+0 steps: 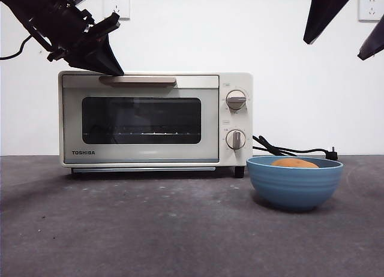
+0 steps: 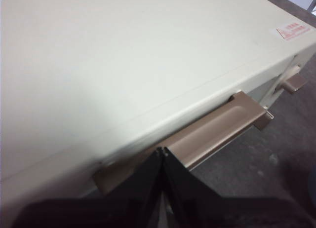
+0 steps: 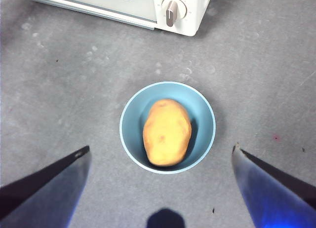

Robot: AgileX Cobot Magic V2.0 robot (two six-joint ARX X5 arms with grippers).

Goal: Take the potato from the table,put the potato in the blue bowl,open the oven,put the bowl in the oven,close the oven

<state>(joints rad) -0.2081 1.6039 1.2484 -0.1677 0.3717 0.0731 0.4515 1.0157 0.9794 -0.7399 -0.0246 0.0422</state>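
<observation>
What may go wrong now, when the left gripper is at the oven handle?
The left gripper is shut, its tips at the handle, not around it; pulling now may slip off and leave the oven closed.

The left pincer (image 1: 114, 67) has two matte black, wedge-shaped jaws tapering to sharp tips, mounted on a blocky black wrist housing trailing a thin black cable. The right pincer (image 3: 160, 151) has matching black, blade-like jaws with a bluish sheen.
</observation>
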